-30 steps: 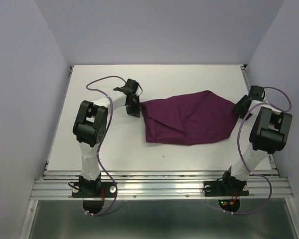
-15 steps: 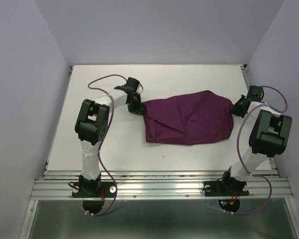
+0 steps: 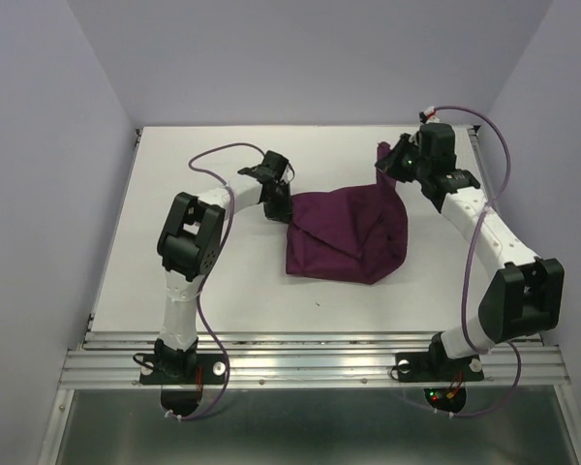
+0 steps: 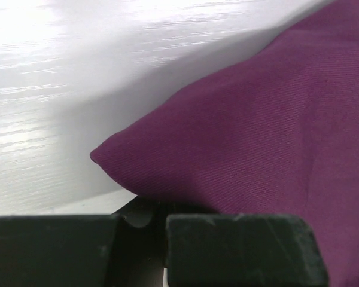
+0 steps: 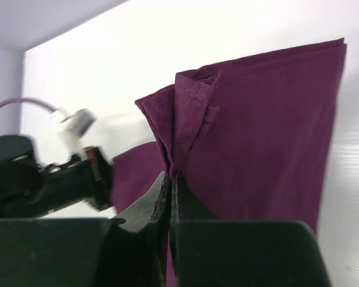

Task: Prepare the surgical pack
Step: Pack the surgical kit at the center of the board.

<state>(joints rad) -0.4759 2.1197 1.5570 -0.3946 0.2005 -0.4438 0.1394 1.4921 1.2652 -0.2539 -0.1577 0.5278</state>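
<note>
Top view: my right end effector [image 3: 392,165], out at 3 o'clock a second ago, is now lifting its corner of the dark-purple cloth [image 3: 349,237] at 1 o'clock. The cloth is narrowing mid-table [image 3: 223,281], so I judge a fold is starting. The left end effector [image 3: 283,205] is pinning the 10 o'clock corner.

Left wrist: it is clamping finely ribbed, matte fabric.

Right wrist: it is pinching the stitched hem, and the cloth is hanging doubled.

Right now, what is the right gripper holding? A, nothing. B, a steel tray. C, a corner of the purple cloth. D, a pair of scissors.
C: in the right wrist view, the right gripper has its fingers pinched together on a hemmed corner of the purple cloth.
</note>
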